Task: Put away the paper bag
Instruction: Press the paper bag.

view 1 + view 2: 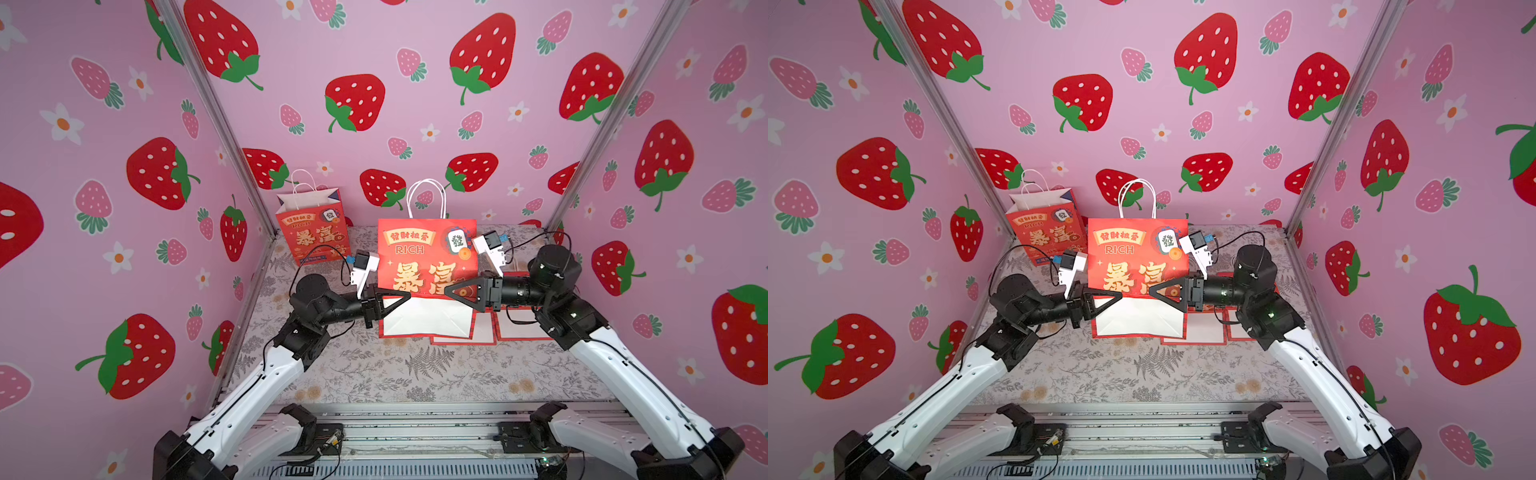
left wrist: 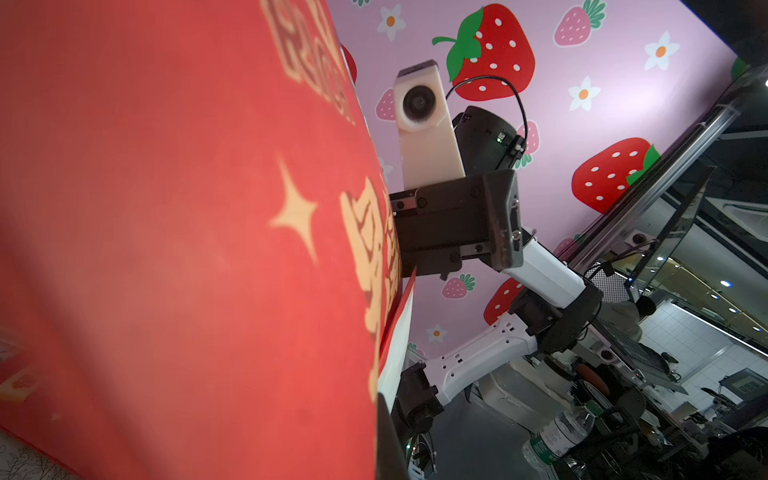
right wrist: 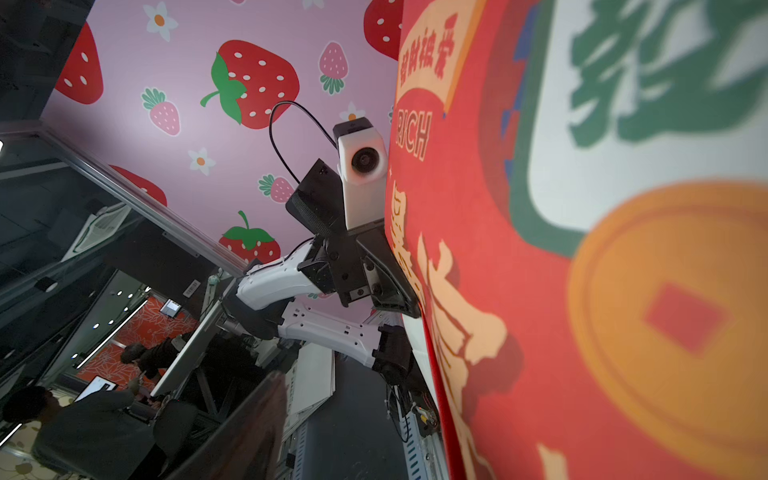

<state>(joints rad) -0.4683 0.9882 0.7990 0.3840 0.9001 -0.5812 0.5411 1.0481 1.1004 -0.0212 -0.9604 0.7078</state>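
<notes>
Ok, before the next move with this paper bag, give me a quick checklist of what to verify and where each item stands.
1. Grip: left end effector shut on paper bag edge: ok.
2. Release: right end effector clear of bag: not yet, still at its right edge; cannot tell whether jaws are open.
3. Fold: bag flat, white bottom flap folded up: ok.
4. Snags: handles free of both arms: ok.
5. Clearance: standing bag at back left apart from held bag: ok.
</notes>
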